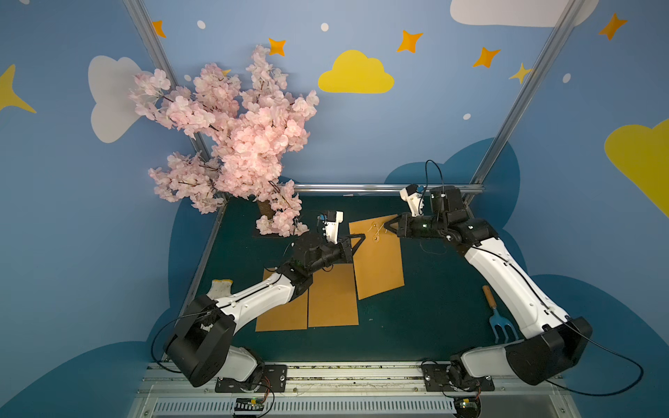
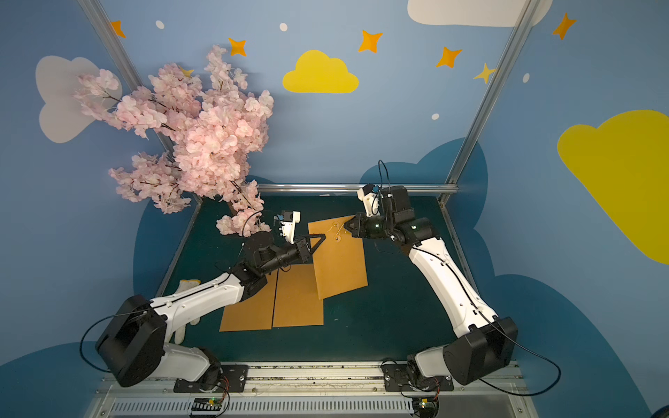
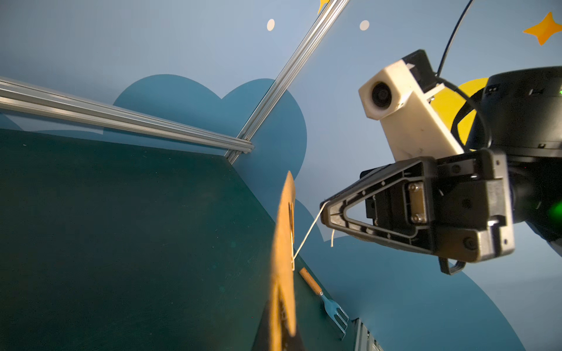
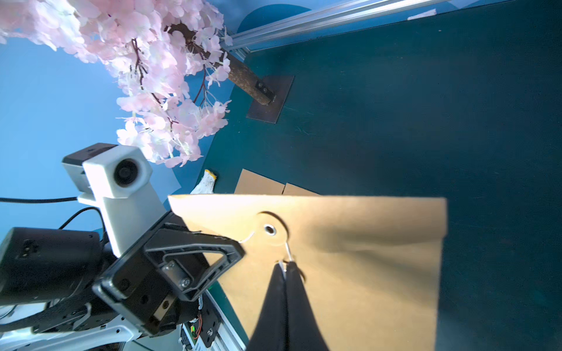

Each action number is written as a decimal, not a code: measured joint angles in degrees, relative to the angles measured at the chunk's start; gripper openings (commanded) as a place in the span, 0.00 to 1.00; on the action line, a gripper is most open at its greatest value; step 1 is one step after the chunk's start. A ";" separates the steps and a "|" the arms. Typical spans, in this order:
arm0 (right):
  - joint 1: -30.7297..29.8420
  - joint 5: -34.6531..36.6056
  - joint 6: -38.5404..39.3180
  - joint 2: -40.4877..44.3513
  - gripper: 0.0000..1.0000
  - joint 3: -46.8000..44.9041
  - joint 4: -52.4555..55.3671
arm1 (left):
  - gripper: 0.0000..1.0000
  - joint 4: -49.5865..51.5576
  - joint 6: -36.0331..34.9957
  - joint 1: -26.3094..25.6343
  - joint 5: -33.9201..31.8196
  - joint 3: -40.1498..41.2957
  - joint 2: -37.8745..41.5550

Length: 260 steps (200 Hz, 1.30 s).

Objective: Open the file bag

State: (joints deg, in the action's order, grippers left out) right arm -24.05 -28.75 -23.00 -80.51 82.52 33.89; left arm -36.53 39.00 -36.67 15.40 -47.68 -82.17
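The file bag (image 1: pixel 380 260) (image 2: pixel 340 264) is a brown paper envelope with a string tie, held slanted above the green table in both top views. My left gripper (image 1: pixel 363 237) (image 2: pixel 323 237) is shut on its left edge near the top, and in the left wrist view the bag (image 3: pixel 284 237) runs edge-on out of those jaws (image 3: pixel 281 331). My right gripper (image 1: pixel 384 226) (image 4: pixel 286 265) is shut on the white string (image 4: pixel 287 250) just off the round eyelet disc (image 4: pixel 269 229). The string (image 3: pixel 308 232) stretches taut from the bag to the right gripper's tip.
Two more brown sheets (image 1: pixel 282 307) (image 1: pixel 333 295) lie side by side in front of the bag. A pink blossom tree (image 1: pixel 239 144) stands at the back left on a dark base plate (image 4: pixel 269 100). A blue garden fork (image 1: pixel 501 322) lies right, a white glove (image 1: pixel 221 287) left.
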 measured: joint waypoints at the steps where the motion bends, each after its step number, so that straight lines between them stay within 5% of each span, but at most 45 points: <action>1: -0.09 -0.11 0.00 -0.04 0.00 0.02 -0.13 | 0.02 0.02 0.02 0.00 -0.02 0.00 0.00; 119: -5.20 -7.96 0.98 -0.24 0.00 -1.97 -3.67 | 0.03 0.92 1.46 1.92 -1.27 -4.76 -3.04; 260: -0.39 -3.19 1.27 8.59 0.00 -14.16 -4.09 | 0.03 1.09 4.83 7.19 1.57 -7.41 -2.01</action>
State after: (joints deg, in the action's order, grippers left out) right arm -24.45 -31.94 -21.74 -71.92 68.36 29.80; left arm -35.44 43.83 -29.47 16.97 -55.09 -84.18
